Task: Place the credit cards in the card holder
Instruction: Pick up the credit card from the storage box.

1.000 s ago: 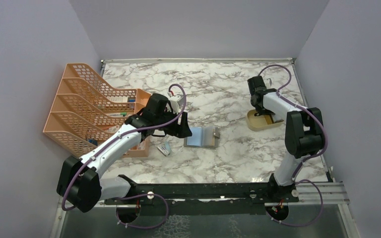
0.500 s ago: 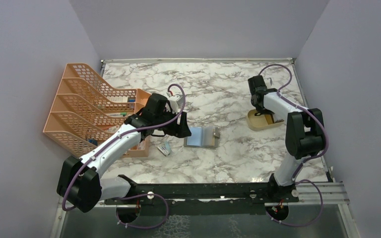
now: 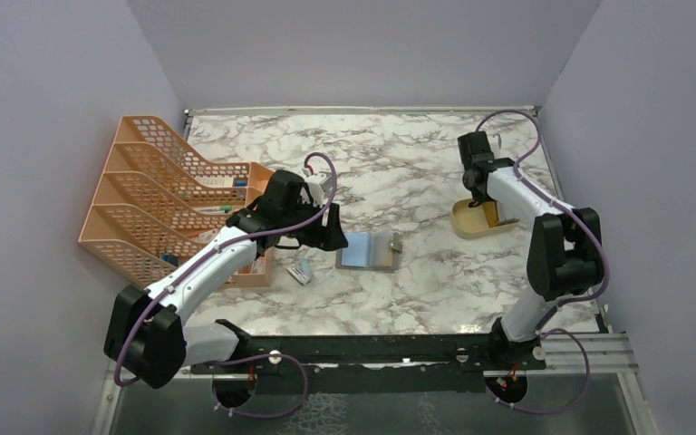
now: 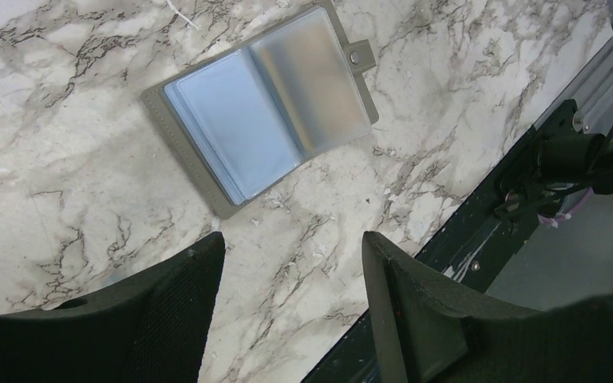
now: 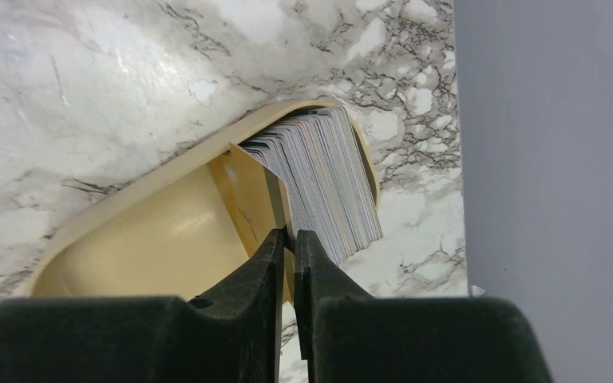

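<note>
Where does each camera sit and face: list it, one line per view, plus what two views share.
Top external: above and behind the bases, looking down on the table; both arms show.
Left wrist: on the left arm, looking down at the open card holder; the left gripper shows, fingers spread.
Right wrist: on the right arm, looking down into the tray; the right gripper pinches a tan card beside the card stack.
Shared: card holder, top and left wrist; tray, top and right wrist.
</note>
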Robot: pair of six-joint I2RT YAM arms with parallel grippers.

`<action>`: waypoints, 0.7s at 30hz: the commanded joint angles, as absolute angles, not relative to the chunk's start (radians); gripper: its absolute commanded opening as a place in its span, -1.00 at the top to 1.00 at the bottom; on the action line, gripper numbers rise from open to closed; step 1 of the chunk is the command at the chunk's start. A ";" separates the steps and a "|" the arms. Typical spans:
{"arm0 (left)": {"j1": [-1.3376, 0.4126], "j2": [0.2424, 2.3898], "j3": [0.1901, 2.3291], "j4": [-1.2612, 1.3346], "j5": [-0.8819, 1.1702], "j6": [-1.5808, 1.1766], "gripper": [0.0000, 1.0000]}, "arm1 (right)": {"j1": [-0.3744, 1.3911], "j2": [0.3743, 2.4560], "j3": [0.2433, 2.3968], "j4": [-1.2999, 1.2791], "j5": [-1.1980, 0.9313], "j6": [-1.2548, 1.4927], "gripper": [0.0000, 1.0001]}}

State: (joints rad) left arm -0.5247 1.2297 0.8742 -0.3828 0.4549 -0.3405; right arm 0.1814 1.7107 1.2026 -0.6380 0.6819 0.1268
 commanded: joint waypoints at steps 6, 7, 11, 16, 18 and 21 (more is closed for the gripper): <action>-0.519 1.233 0.858 -0.386 0.428 -0.318 -0.32 | 0.176 1.604 1.292 -0.682 0.528 0.179 0.98; -0.519 1.232 0.856 -0.388 0.428 -0.316 -0.32 | 0.178 1.585 1.294 -0.683 0.486 0.183 0.98; -0.519 1.233 0.851 -0.388 0.411 -0.316 -0.31 | 0.178 1.483 1.282 -0.658 0.332 0.217 0.98; -0.518 1.282 0.864 -0.388 0.411 -0.323 -0.20 | 0.179 1.390 1.288 -0.648 0.113 0.333 0.98; -0.519 1.305 0.871 -0.389 0.410 -0.330 -0.14 | 0.179 1.352 1.266 -0.614 -0.006 0.380 0.98; -0.518 1.339 0.884 -0.388 0.412 -0.358 -0.06 | 0.185 1.295 1.192 -0.535 -0.168 0.460 0.98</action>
State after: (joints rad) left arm -0.5247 1.2999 0.8654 -0.3836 0.4267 -0.3336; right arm 0.1814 1.3590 1.2510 -0.6323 0.1173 0.3267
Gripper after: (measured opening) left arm 0.558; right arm 0.015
